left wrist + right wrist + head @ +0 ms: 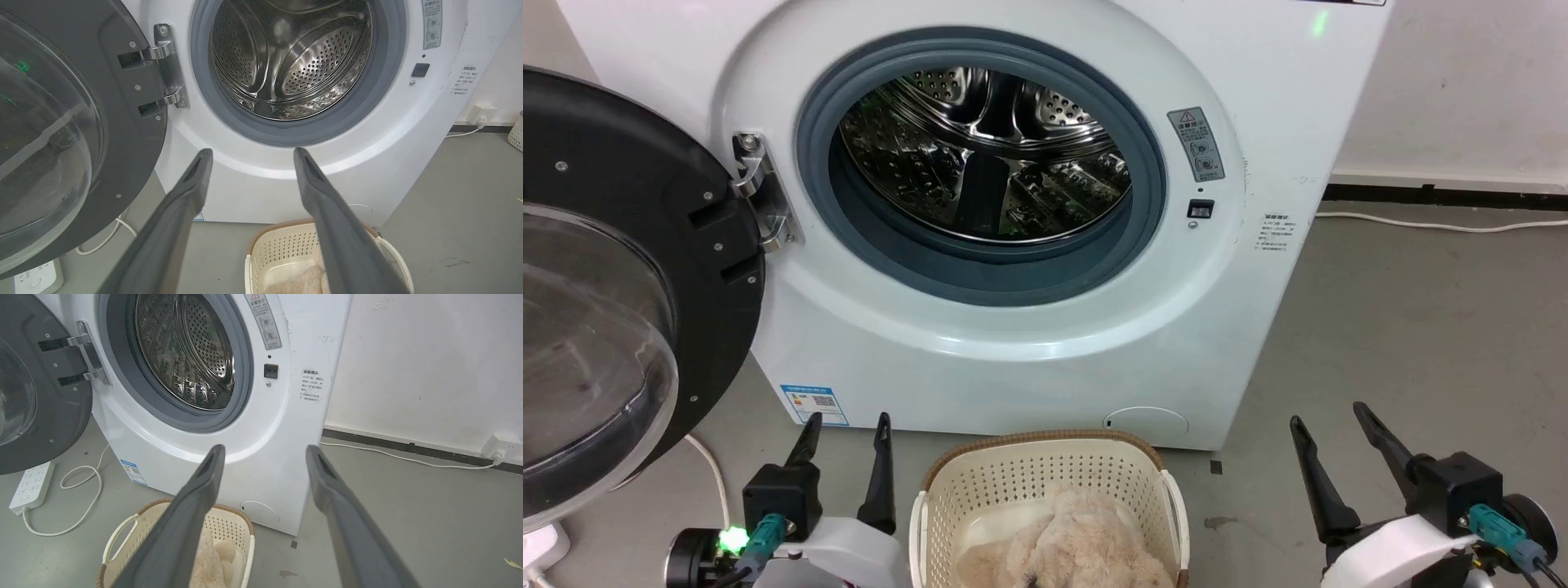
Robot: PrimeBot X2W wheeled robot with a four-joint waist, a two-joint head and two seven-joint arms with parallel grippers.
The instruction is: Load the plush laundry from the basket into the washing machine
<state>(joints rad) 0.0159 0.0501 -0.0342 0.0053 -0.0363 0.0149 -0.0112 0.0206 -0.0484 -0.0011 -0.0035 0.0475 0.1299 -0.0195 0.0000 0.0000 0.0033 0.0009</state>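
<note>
Plush is lying in the basket, its shaggy cream fur heaped toward the end farther from the washer. The basket is sitting on the floor just in front of the washer, below the round opening and near the lower front panel.

We are holding our left gripper in front of the washer's lower left corner, near the blue sticker, with its fingers spread and gripping nothing. We are holding our right gripper out past the washer's right front corner, over grey floor, its fingers likewise spread and empty. Both are pointing toward the washer, and the basket is sitting between them, apart from each; neither is touching the plush.

The washer's door is standing wide open, swung out to the left of the opening on its metal hinge. A grey seal is ringing the opening, and behind it the steel drum is showing its perforated wall and ribs. In the right wrist view a white power strip is lying on the floor left of the washer, below the open door, with its cable looping toward the washer's base. Another white cable is running along the floor to the right of the washer, ending at a wall socket.
</note>
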